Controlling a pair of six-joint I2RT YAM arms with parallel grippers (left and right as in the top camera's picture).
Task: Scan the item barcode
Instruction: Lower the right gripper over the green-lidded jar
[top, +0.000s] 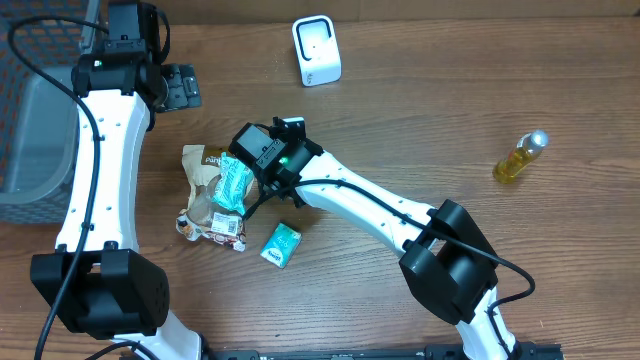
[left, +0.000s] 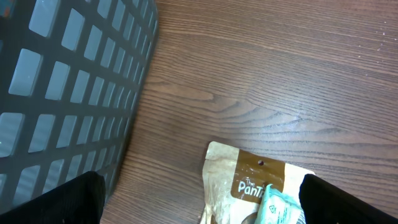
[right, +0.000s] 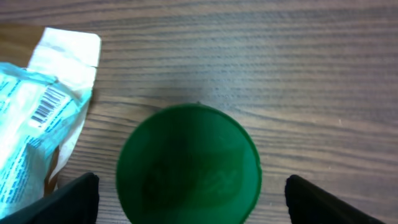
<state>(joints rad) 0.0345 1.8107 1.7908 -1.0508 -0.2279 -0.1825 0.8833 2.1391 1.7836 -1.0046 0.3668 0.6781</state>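
Quick rundown of where you're at. Your right gripper (right: 189, 190) is wide open and pointing down at the table. A round green cap (right: 188, 165) sits between the fingers with a gap on each side, so nothing's gripped. I can't tell what that cap belongs to. In the overhead it's hidden under the wrist, around the middle of the frame.

Left of the cap in the right wrist view is the teal packet (right: 34, 130), with its barcode (right: 47, 106) facing up in the upper left of the frame. In the overhead that packet lies on a brown pouch (top: 205, 168), left of centre. A smaller teal pack (top: 281, 245) sits on the table just below and right of the pouch, not touching it. The white scanner (top: 316, 50) stands at the top of the frame, well apart from all of that.

Your left gripper (left: 200, 190) is open too and holds nothing. It hangs over bare table, with the grey basket (left: 68, 81) filling the left of its view and the pouch's top edge at the bottom. There's also a yellow bottle (top: 520, 158) far off toward the right edge.
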